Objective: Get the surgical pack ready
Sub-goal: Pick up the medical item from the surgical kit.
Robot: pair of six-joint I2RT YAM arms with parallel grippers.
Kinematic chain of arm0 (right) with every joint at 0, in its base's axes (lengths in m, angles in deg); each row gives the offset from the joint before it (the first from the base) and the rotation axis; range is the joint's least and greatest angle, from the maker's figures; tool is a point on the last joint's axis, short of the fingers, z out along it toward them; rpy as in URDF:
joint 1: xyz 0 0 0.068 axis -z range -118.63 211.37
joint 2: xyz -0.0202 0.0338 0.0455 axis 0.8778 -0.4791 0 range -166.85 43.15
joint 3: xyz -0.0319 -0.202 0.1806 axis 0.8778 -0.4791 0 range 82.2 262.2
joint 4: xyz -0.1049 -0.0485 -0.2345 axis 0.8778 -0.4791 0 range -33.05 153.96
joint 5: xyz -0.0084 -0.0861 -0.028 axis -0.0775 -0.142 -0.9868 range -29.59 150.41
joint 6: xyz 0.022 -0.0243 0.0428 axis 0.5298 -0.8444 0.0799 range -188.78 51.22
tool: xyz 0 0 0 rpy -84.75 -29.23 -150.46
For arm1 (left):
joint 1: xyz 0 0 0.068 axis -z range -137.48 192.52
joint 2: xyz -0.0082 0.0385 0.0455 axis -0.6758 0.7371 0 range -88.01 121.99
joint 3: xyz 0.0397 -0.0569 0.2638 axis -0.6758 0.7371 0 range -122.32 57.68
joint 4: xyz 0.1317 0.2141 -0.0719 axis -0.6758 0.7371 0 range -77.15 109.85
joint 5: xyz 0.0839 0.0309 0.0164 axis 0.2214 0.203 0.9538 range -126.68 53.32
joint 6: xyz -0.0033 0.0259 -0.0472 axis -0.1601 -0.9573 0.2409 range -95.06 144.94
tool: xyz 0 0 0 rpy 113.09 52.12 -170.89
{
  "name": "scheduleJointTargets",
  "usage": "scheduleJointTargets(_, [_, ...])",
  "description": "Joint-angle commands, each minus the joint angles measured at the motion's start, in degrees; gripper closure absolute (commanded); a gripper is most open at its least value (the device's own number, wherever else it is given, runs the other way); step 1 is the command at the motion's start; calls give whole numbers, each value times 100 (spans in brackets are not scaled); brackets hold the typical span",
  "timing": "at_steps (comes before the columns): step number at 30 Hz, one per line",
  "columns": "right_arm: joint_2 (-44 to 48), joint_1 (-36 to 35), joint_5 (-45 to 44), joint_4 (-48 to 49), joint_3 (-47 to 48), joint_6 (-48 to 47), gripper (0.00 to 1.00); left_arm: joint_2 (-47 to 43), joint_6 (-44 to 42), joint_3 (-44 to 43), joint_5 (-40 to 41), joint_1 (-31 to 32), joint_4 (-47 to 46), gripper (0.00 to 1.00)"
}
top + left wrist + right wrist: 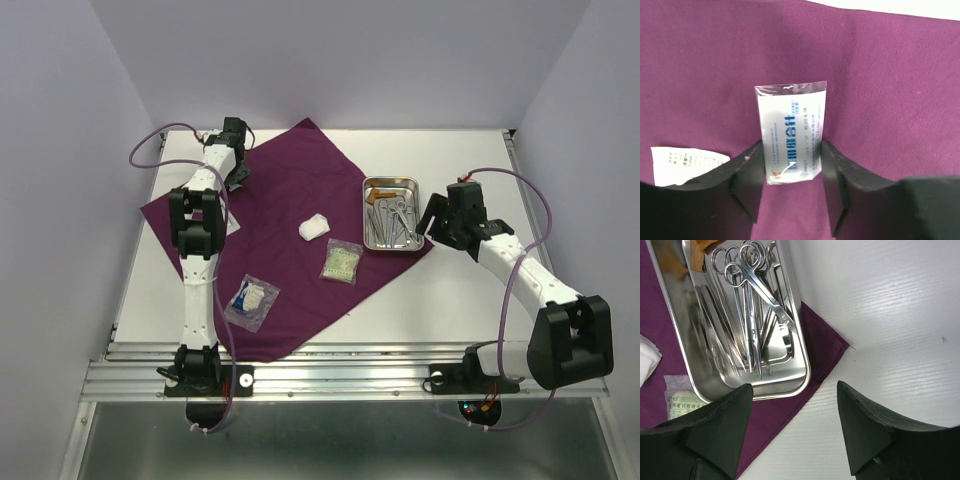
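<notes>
The dark-purple cloth (pixel 290 290) lies spread as a diamond on the white table. At its right corner stands the steel tray (pixel 392 181), holding scissors (pixel 755 285) and tweezers. A white gauze pad (pixel 314 227) lies mid-cloth, with two clear packets (pixel 341 262) (pixel 251 300) nearer the front. My left gripper (pixel 237 180) is down at the cloth's far left. Its fingers straddle a flat white-labelled packet (pixel 791 132) and reach both its side edges, still apart. My right gripper (pixel 435 215) hangs open just right of the tray, over the cloth's corner (pixel 770 420), holding nothing.
A white printed slip (pixel 685 162) lies on the cloth left of my left fingers. Bare white table (pixel 890 315) extends right of the tray. Lavender walls close in the back and both sides. A metal rail (pixel 340 375) runs along the near edge.
</notes>
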Motion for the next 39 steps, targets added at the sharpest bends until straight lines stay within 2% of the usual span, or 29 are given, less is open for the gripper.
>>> scheduleJointTargets(1, [69,26,17,148,50,-20,27,-468,-18,169,111,-45,-58,48])
scheduleJointTargets(6, [61,26,17,139,50,-11,27,-741,-79,354,40,-36,-173,52])
scheduleJointTargets(25, [52,26,17,139,76,-3,27,-1628,-440,574,-83,157,-234,53])
scheduleJointTargets(35, [87,26,-114,139,120,-3,27,-2112,-642,881,-407,939,-392,53])
scheduleJointTargets(39, [96,26,-132,139,120,-3,27,-2209,-642,934,-601,1466,-454,53])
